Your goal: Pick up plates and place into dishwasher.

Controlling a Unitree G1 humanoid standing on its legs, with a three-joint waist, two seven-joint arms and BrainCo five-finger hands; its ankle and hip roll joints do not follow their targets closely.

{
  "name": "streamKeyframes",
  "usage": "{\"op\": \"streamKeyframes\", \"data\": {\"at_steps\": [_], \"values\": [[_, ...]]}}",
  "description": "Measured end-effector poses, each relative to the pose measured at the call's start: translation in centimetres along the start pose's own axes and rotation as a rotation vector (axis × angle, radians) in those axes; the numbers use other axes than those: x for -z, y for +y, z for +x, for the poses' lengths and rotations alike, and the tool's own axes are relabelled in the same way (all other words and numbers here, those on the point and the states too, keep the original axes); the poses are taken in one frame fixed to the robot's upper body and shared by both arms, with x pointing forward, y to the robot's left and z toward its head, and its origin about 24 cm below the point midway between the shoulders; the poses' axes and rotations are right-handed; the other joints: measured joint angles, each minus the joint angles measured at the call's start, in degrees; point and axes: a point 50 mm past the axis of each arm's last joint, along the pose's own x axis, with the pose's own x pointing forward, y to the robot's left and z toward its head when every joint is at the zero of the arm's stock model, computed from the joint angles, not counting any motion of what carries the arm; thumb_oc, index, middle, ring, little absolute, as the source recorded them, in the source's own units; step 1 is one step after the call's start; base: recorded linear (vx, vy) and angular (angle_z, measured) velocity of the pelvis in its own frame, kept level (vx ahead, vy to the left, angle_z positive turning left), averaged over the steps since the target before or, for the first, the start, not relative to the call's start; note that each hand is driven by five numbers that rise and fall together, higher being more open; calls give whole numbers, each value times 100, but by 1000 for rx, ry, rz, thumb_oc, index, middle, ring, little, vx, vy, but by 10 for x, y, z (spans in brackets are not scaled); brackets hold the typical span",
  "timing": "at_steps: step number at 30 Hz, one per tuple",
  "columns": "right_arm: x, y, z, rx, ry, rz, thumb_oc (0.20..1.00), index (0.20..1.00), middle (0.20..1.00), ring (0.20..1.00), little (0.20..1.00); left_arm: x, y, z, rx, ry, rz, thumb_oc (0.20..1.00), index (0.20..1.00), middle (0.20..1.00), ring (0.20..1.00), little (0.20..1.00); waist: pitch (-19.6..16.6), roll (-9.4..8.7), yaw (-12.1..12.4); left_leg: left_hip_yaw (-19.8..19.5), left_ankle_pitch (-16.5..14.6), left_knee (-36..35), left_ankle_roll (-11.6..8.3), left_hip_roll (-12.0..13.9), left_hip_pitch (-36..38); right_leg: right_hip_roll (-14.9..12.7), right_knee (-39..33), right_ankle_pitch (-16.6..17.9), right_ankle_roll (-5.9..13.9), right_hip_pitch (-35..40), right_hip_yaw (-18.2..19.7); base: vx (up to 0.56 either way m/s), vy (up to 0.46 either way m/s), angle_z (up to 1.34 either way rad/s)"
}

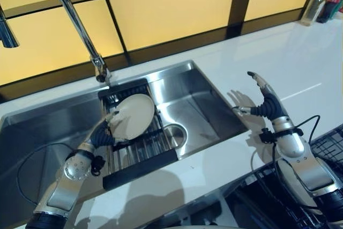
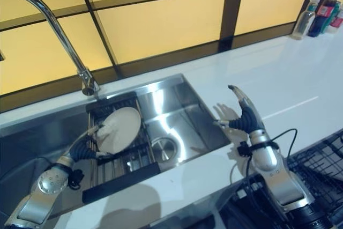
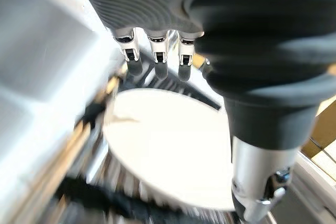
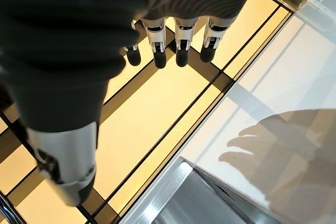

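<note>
From the left eye view it's a white desk (image 1: 300, 68) with a steel sink (image 1: 203, 116) sunk into it, a curved chrome faucet (image 1: 64, 9) behind, and a wall of yellow panels (image 1: 171, 9) in dark frames; a few bottles (image 1: 321, 1) sit in the far right corner. A black-edged drying rack (image 1: 142, 156) lies across the sink, and the cream plate (image 1: 132, 115) stands tilted on it. The left robot hand (image 1: 104, 132) is right at the plate's lower-left edge, fingers open by the rim. The right eye view has the right robot hand (image 2: 244, 113) raised over the desk beside the sink, fingers straight and spread, holding nothing, with a dark wire basket (image 2: 321, 159) at lower right. In the left wrist view the fingers (image 3: 157, 56) are held above the plate with the thumb (image 3: 257, 182) spread wide from them, so it isn't pinched. The right wrist view looks past relaxed fingers (image 4: 181, 45) at the panels and desk.
</note>
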Motion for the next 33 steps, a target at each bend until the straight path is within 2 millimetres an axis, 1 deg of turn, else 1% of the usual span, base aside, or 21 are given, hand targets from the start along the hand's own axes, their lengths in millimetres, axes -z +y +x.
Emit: {"op": "streamKeyframes", "data": {"at_steps": [5,8,18,23,26,28,31,33], "values": [[1,1,-1,1,9,2,1000,1000,1000,1000,1000,-7,5,-1,-79,-56,66,1000,1000,1000,1000,1000,89,-86,9,0,0,1,-1,-1,1,-1,0,0,0,0,0,0,0,0],[4,3,-4,-2,22,1,1000,1000,1000,1000,1000,-9,7,-1,-104,-70,90,1000,1000,1000,1000,1000,155,-100,6,0,0,6,-1,-1,0,-2,0,0,0,1,0,0,0,0],[4,2,-5,13,27,2,1000,1000,1000,1000,1000,-11,7,-2,-104,-79,85,1000,1000,1000,1000,1000,248,-74,-18,6,1,11,-1,-1,-7,-3,0,0,0,-7,2,0,0,0],[5,3,-6,11,31,2,1000,1000,1000,1000,1000,-11,5,-2,-81,-78,82,1000,1000,1000,1000,1000,308,-27,-25,8,1,11,-1,-1,-6,-4,1,1,0,-7,6,0,0,0],[5,3,-6,11,31,2,1000,1000,1000,1000,1000,-11,3,-2,-50,-79,73,1000,1000,1000,1000,1000,311,-21,-27,8,1,12,-2,-1,-5,-4,1,1,0,-6,6,0,0,0],[5,3,-6,10,32,2,1000,1000,1000,1000,1000,-12,-2,-2,-1,-81,35,1000,1000,1000,1000,1000,312,-20,-28,8,1,13,-2,-1,0,-4,1,1,0,-1,6,0,0,0],[7,4,-8,5,40,2,1000,1000,1000,1000,1000,-14,-12,-3,123,-87,-70,1000,1000,1000,1000,1000,320,-4,-30,8,1,13,-1,-2,0,-6,1,1,0,0,6,0,0,0],[5,5,-11,0,37,6,1000,1000,1000,1000,1000,-15,-19,-4,235,-84,-201,1000,1000,1000,1000,1000,343,38,-41,9,1,13,-1,-2,4,-8,1,1,0,1,7,9,45,0]]}}
